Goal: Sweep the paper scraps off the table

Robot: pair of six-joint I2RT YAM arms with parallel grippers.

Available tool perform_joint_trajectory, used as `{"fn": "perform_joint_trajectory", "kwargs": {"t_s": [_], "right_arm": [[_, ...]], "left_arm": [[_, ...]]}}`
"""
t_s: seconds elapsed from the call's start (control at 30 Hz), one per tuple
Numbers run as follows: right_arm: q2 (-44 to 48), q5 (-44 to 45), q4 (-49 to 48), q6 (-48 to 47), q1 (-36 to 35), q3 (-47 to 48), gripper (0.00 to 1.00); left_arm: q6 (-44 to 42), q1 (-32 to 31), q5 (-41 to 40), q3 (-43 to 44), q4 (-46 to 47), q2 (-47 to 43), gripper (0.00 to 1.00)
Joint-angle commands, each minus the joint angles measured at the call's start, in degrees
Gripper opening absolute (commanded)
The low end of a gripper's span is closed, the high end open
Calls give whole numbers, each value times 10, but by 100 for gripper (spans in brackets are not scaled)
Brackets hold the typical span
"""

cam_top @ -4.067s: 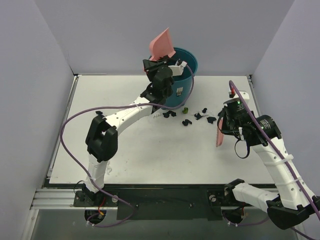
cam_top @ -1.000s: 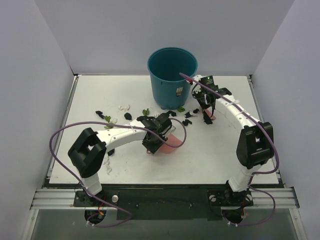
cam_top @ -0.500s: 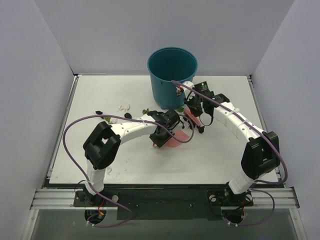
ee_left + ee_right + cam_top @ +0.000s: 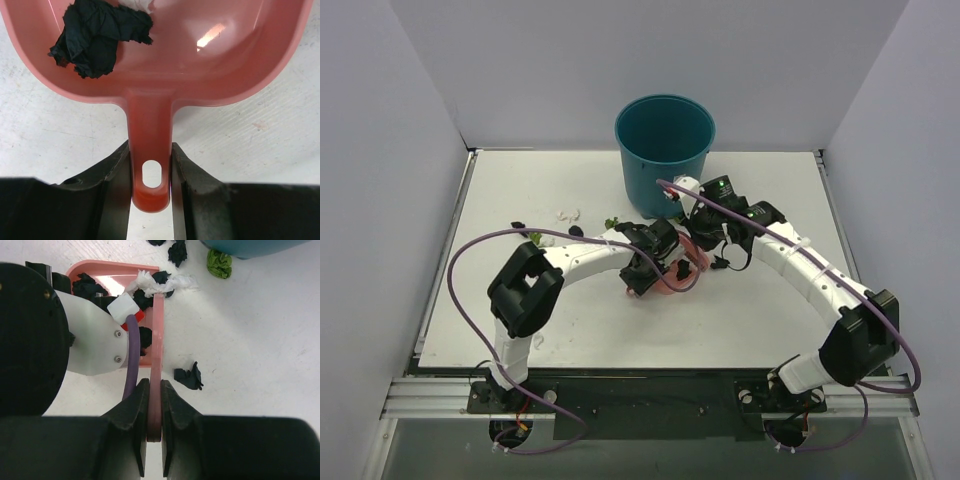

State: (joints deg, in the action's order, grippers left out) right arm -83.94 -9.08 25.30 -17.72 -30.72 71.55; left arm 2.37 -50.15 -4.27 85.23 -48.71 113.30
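Pink dustpan (image 4: 210,75), scraps (image 4: 97,30) aboard, in left hand's (image 4: 151,177) grip; brush (image 4: 156,335) in right hand's (image 4: 154,402).

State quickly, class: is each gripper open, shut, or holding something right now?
Left gripper: shut on the pink dustpan handle.
Right gripper: shut on the pink brush.

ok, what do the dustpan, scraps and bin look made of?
Dustpan: pink plastic, glossy; a sharp highlight on its moulded pan.
Scraps: thin paper, matte; crumpled, with torn edges.
Bin: teal, smooth, probably plastic; too far to be sure.
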Motion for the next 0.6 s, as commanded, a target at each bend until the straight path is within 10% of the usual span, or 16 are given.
{"fn": "perform_joint_trajectory", "kwargs": {"t_s": [0.0,0.57], "right_arm": [[40,-2,26,34,-13,5,0],[49,231,69,161,73,51,0]], "left_arm": [[17,3,18,-29,44,-41,0],[-6,3,37,-64,48,-81,0]]}}
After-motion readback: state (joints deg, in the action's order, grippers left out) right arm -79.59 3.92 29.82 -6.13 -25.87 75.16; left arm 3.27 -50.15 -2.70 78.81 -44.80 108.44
